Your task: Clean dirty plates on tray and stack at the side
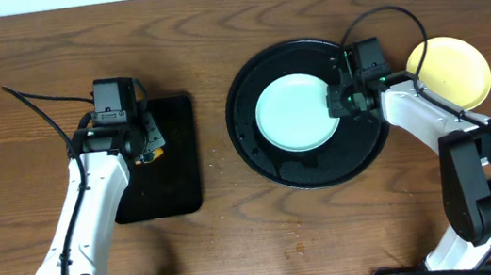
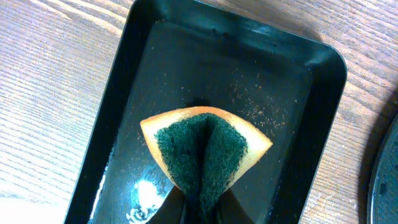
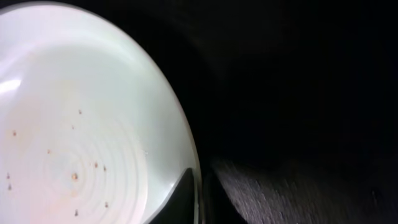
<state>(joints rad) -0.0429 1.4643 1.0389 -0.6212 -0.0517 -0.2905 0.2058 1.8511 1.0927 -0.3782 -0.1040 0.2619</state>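
The wooden surface [image 1: 212,28] carries everything. The round black tray [image 1: 317,174] sits right of centre, and a smaller rectangular tray [image 1: 170,181] lies well apart to its left. One mint plate [image 1: 295,114] lies flat on the round tray. The yellow plate [image 1: 450,68] rests on the bare surface just beside the tray's right rim. No third plate shows.

The right gripper [image 1: 341,101] is at the mint plate's right edge. In its wrist view the jaws pinch the rim, one finger inside and one outside. The left gripper [image 1: 142,143] hangs over the rectangular tray with its jaws clenched on a sponge [image 2: 205,146]. The sponge is folded so the green scouring face bulges outward. Small brown specks [image 3: 74,176] dot the plate's centre rings.

The step in hand looks like scrubbing this plate. To do it well:
- The right arm should hold the rim firmly and keep the plate low, so it neither tips nor slides.
- The left arm should cross to the round tray and press the green face onto the speckled centre.
- The strokes should be short and run away from the pinched edge, so the sponge stays clear of the right fingers.
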